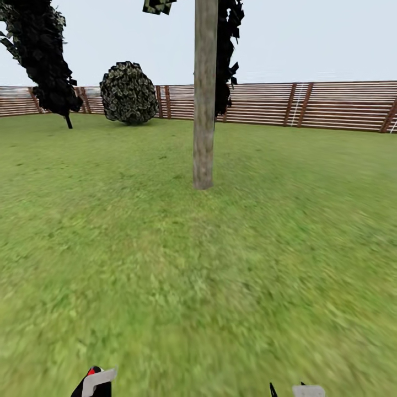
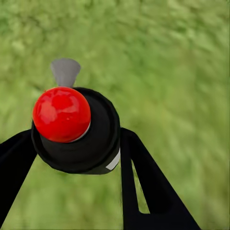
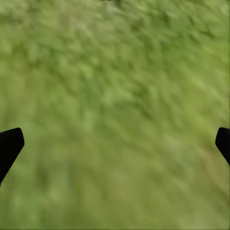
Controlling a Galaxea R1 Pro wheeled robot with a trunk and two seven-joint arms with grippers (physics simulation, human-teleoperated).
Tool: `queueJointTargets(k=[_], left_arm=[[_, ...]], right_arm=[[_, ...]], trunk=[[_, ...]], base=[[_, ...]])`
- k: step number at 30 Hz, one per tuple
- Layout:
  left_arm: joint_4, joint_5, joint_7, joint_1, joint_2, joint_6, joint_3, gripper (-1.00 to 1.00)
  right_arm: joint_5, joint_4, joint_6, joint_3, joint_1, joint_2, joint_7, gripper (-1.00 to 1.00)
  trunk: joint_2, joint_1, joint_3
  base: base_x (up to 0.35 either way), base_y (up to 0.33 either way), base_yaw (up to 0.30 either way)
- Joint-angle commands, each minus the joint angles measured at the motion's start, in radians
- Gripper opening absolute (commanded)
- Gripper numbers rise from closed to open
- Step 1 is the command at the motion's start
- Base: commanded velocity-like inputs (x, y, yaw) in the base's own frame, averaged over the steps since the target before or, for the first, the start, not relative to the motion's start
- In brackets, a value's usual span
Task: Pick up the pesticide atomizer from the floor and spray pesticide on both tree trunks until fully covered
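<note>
Grass lawn [image 1: 165, 264], slat fence [image 1: 331, 105] behind. Tree trunk [image 1: 204, 110] upright ahead, centre, well apart from the robot. Left gripper [image 2: 76, 143] clenched around pesticide atomizer [image 2: 76, 129], red cap up. Right gripper [image 3: 115, 143] spread wide, holding nothing, over grass.

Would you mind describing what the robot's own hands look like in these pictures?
The left hand has flat, matte black fingers that widen toward the base; one has a narrow slot cut through it. The right hand shows black fingertips with blunt, rounded ends. In the head view, pale grey-white parts sit at the picture's lower edge. No cables or markings are visible.
</note>
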Motion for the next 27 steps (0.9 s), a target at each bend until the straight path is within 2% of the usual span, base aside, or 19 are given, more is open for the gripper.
queueJointTargets(k=[1, 27], left_arm=[[0.000, 0.000, 0.000, 0.000, 0.000, 0.000, 0.000, -1.00], [0.000, 0.000, 0.000, 0.000, 0.000, 0.000, 0.000, -1.00]], right_arm=[[0.000, 0.000, 0.000, 0.000, 0.000, 0.000, 0.000, 1.00], [0.000, -0.001, 0.000, 0.001, 0.000, 0.000, 0.000, 1.00]], trunk=[[0.000, 0.000, -0.002], [0.000, 0.000, -0.037]], base=[[0.334, 0.000, 0.000], [0.334, 0.000, 0.000]])
